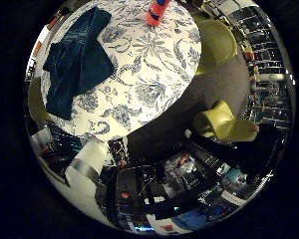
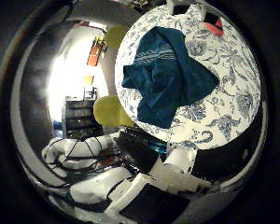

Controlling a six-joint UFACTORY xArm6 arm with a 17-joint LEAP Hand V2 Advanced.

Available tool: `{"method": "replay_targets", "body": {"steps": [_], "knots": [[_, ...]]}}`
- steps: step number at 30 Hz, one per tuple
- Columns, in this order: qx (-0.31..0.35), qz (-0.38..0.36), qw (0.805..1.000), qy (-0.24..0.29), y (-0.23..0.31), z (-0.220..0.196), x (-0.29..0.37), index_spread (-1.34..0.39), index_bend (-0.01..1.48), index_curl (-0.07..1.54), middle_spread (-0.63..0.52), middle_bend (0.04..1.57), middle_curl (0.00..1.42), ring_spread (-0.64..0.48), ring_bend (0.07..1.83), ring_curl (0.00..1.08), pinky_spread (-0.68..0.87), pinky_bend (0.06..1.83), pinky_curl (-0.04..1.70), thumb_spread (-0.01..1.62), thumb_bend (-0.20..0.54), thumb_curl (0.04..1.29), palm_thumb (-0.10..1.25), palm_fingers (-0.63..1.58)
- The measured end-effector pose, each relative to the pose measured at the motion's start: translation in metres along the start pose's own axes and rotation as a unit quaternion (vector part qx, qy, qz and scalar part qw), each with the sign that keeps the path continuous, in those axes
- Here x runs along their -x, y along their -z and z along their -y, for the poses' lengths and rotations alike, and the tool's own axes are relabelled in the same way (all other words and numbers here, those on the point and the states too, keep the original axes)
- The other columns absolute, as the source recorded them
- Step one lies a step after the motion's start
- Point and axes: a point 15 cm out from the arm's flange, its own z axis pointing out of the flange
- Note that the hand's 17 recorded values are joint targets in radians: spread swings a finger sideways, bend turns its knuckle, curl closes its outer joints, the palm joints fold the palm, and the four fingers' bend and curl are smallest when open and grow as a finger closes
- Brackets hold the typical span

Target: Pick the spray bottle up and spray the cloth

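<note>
- Little finger side palm view: a round surface (image 1: 154,69) with a blue flower-patterned covering lies well below the palm.
- A dark blue cloth (image 1: 77,62) lies crumpled on it, near one edge.
- The spray bottle (image 1: 157,12), red-orange with a blue part, stands on the same surface at the far edge, well apart from the cloth; only part of it shows.
- Yellow-green chairs (image 1: 222,124) stand around the surface.
- Thumb side palm view: the cloth fills the middle of the surface, pale stripes showing on one fold.
- White parts of the arm (image 2: 130,186) reach in from the edge.
- I cannot tell whether the hand is wide or curled; it holds nothing visible.
</note>
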Motion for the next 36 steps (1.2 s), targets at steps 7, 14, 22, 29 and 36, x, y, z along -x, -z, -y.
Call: {"method": "replay_targets", "body": {"steps": [7,14,22,29,36], "knots": [[-0.017,0.003,0.999,-0.032,0.009,0.001,-0.023,-0.31,0.16,0.31,-0.02,0.43,0.34,0.12,0.52,0.19,0.39,0.43,0.24,1.12,-0.021,0.23,0.30,0.42],[-0.051,0.036,0.996,-0.065,0.019,0.014,-0.046,-0.28,0.15,0.29,-0.02,0.45,0.35,0.11,0.56,0.19,0.38,0.49,0.24,1.10,-0.023,0.24,0.28,0.38],[-0.099,0.076,0.986,-0.110,0.027,0.023,-0.077,-0.25,0.16,0.29,-0.02,0.48,0.36,0.11,0.62,0.20,0.38,0.52,0.23,1.08,-0.021,0.24,0.29,0.37],[-0.132,0.120,0.970,-0.166,0.026,0.028,-0.111,-0.21,0.15,0.28,-0.01,0.49,0.36,0.11,0.66,0.20,0.37,0.57,0.22,1.07,-0.021,0.25,0.30,0.33],[-0.204,0.189,0.937,-0.212,0.023,0.044,-0.139,-0.14,0.16,0.27,0.10,0.45,0.35,0.17,0.65,0.20,0.37,0.63,0.23,1.04,-0.021,0.27,0.37,0.17]]}}
